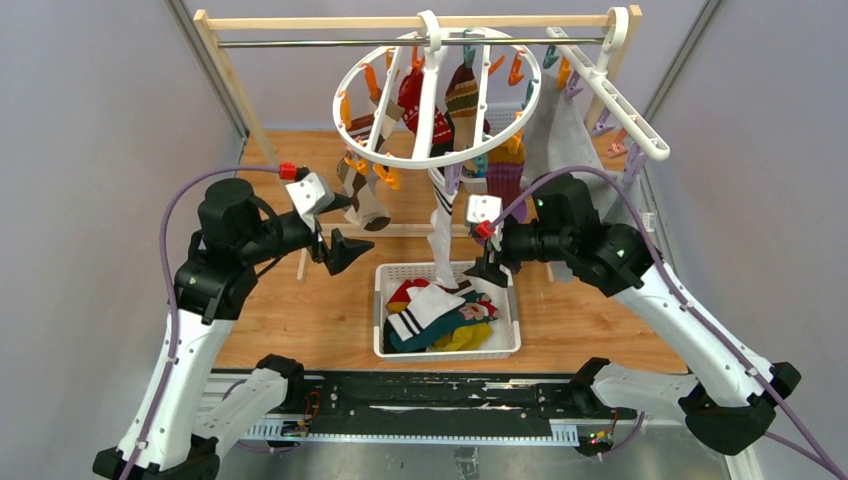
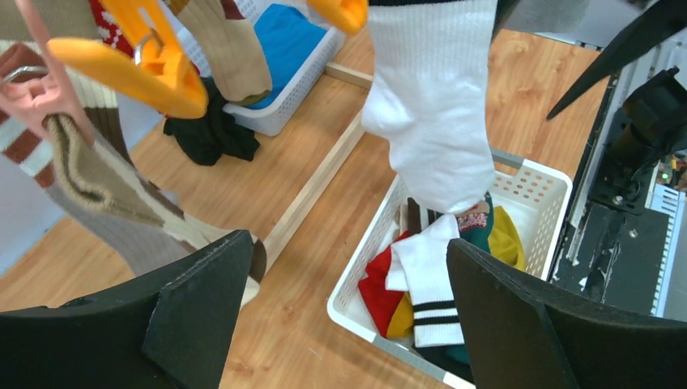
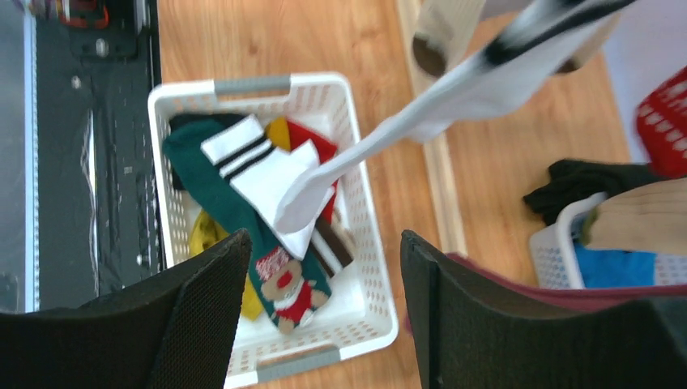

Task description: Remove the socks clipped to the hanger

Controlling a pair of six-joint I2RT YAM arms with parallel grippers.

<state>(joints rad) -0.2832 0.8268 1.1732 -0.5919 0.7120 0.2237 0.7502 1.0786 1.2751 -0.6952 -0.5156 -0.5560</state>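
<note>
Several socks (image 1: 462, 100) are yet to come off your hanger (image 1: 400, 158), a long white sock (image 1: 442, 235) dangling over the basket (image 1: 447, 352) on the surface (image 1: 300, 310), where a heap already lies. Your left claw (image 1: 340, 250) and right claw (image 1: 487, 268) both gape, empty.

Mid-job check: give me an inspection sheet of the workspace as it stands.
Surface: wooden tabletop; white basket on it, holding loose socks.
Job's things: round hanger on the rail, with red sock, striped sock and others clipped; white sock hangs down to the basket.
Clutter: straight clip rack, grey cloth, black cloth, second basket.
Grippers: left gripper open, empty; right gripper open, empty.
Cables: purple cables looped along each arm.
Surroundings: wooden rail frame, grey walls.
</note>
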